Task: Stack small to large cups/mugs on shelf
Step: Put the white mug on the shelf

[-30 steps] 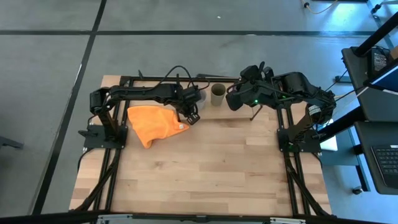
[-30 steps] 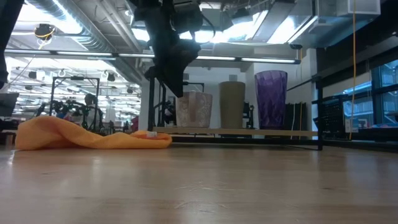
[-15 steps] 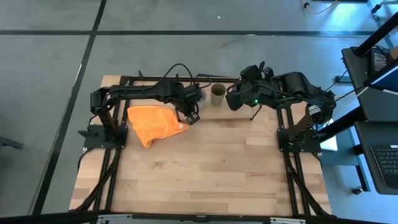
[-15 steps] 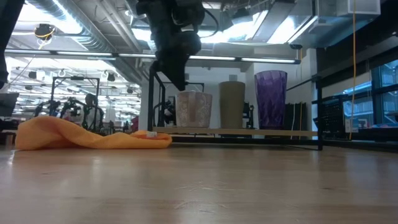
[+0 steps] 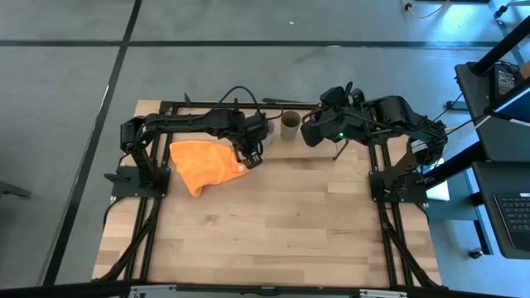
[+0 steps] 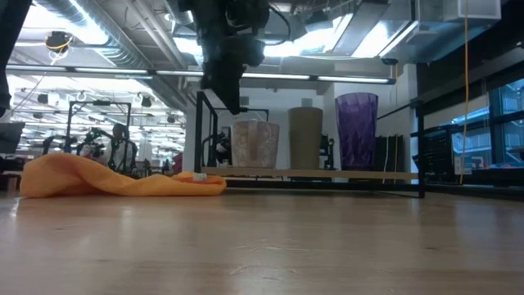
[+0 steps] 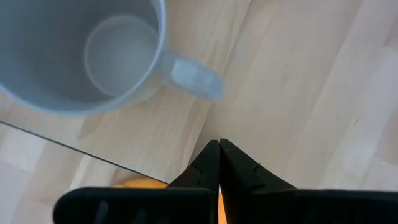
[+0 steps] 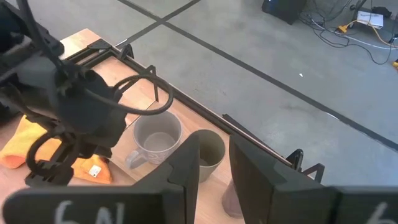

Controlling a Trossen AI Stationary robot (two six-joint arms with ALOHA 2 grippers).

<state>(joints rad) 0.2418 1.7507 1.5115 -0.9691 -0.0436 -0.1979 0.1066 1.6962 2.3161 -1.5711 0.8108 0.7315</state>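
Left pincer (image 7: 219, 163), fingers pressed together and empty, has drifted a little toward the orange cloth (image 5: 205, 165) from the grey mug (image 7: 87, 53) on the shelf (image 6: 327, 174), suggesting placement done; right pincer (image 8: 213, 163) waits parted above the purple cup.

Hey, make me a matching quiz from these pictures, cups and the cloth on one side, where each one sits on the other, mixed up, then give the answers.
Things:
1. grey mug
2. green cup
3. purple cup
4. orange cloth

Places:
A. middle of the shelf row
B. on the tabletop, off the shelf
C. shelf end nearest the cloth
D. shelf end farthest from the cloth

Pairs: 1-C, 2-A, 3-D, 4-B
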